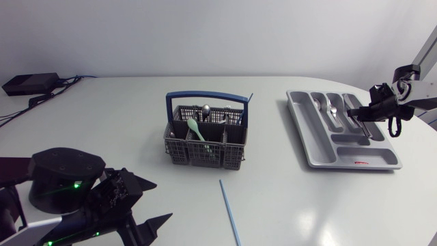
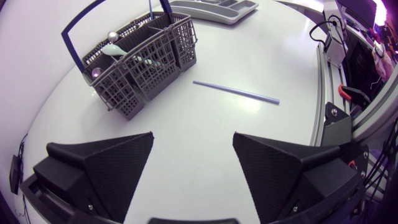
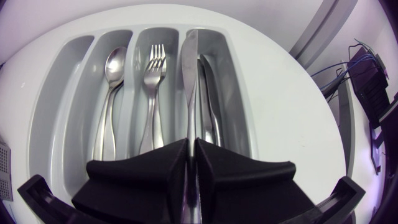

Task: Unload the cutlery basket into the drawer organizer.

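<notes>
white tabletop [image 1: 123, 116], middle: grey plastic mesh cutlery basket [image 1: 204, 142] with a blue hoop handle, upright, seen also ahead of the left jaws in the left wrist view [image 2: 146, 71]. inside it, a mint-green plastic spoon [image 1: 196, 129] leaning bowl up, and a steel spoon [image 1: 205, 109] standing in a rear cell; other pieces there too small to tell. at 5 o'clock from the basket, well apart from it, a thin light-blue straw-like stick [image 1: 229, 212] lying flat on the tabletop, touching nothing. at 3 o'clock from the basket, a grey plastic drawer organizer [image 1: 308, 140] with long compartments side by side. in those, going by the right wrist view: a steel tablespoon [image 3: 112, 81] in one, a steel fork [image 3: 154, 74] in the next toward 3 o'clock, a steel table knife [image 3: 210, 93] lying in the one after. right jaws over the organizer's 3 o'clock side, pressed almost together, clamped from both sides on the handle of a second steel knife [image 3: 190, 68], blade pointing straight ahead along the knife compartment; whether resting on its floor, cannot tell. left jaws at 7 o'clock from the basket, low over bare tabletop, spread wide, gripping nothing.
</notes>
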Controlling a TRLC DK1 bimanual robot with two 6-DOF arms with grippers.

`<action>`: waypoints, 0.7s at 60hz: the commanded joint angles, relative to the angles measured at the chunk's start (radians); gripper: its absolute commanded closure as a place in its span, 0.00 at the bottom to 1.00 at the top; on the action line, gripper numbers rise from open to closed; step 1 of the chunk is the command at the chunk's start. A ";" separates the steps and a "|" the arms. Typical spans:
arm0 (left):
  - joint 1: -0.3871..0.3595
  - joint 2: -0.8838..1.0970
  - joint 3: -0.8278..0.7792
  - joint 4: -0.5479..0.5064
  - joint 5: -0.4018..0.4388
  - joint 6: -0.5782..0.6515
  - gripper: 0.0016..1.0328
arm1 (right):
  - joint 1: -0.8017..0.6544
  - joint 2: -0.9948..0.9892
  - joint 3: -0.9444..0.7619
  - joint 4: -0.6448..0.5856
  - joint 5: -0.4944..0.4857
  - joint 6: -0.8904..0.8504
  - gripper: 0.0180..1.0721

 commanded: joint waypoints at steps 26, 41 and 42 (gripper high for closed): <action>-0.008 -0.028 -0.015 0.000 0.000 -0.012 0.13 | -0.008 0.119 0.088 0.011 0.070 -0.040 0.88; -0.008 -0.028 -0.016 0.005 0.000 -0.013 0.13 | -0.018 0.071 0.034 0.043 0.096 -0.072 0.31; -0.008 -0.028 -0.016 0.005 0.000 -0.013 0.13 | -0.018 0.048 0.016 0.051 0.099 -0.072 0.25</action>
